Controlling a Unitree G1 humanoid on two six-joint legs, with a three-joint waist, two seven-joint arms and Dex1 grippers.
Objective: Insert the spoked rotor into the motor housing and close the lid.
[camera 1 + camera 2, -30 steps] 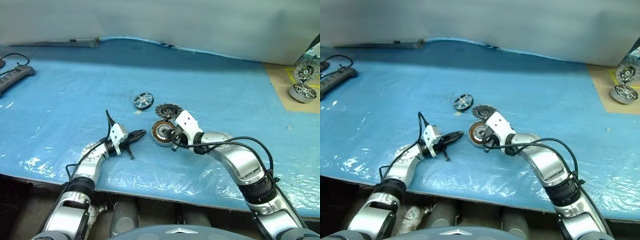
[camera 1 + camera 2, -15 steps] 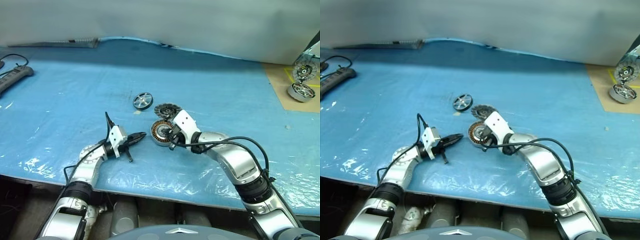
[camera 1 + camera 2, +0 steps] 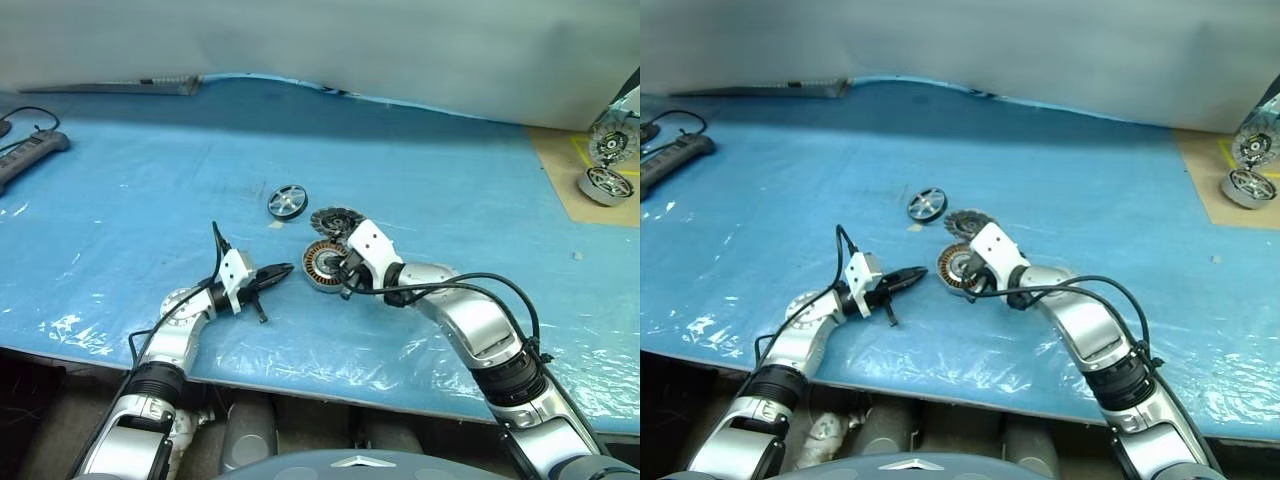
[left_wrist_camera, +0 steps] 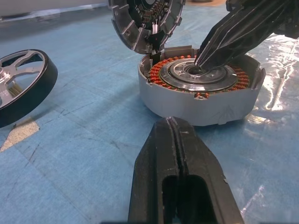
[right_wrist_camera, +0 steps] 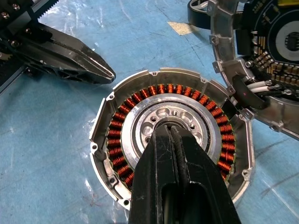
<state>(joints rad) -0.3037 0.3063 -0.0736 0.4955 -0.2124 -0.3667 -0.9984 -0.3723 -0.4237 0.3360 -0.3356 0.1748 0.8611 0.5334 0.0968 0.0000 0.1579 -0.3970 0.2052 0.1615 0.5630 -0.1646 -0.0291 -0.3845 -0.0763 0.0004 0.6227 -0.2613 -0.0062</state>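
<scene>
The motor housing (image 3: 320,265) is a grey cup with copper windings, lying open-side up on the blue sheet. My right gripper (image 5: 170,129) is shut, and its tip rests in the housing's centre hub. The lid (image 3: 335,220) stands tilted against the housing's far edge, joined to it by wires, its dark patterned face (image 5: 275,46) turned toward the housing. The spoked rotor (image 3: 287,201) lies tilted a little beyond and to the left. My left gripper (image 3: 284,269) is shut and empty, pointing level at the housing's left side with a small gap between them.
A power strip (image 3: 30,152) lies at the far left. One silver motor sits on a tan mat (image 3: 560,160) at the far right. A grey wall (image 3: 400,40) closes the back. The table's front edge (image 3: 300,385) runs just below my arms.
</scene>
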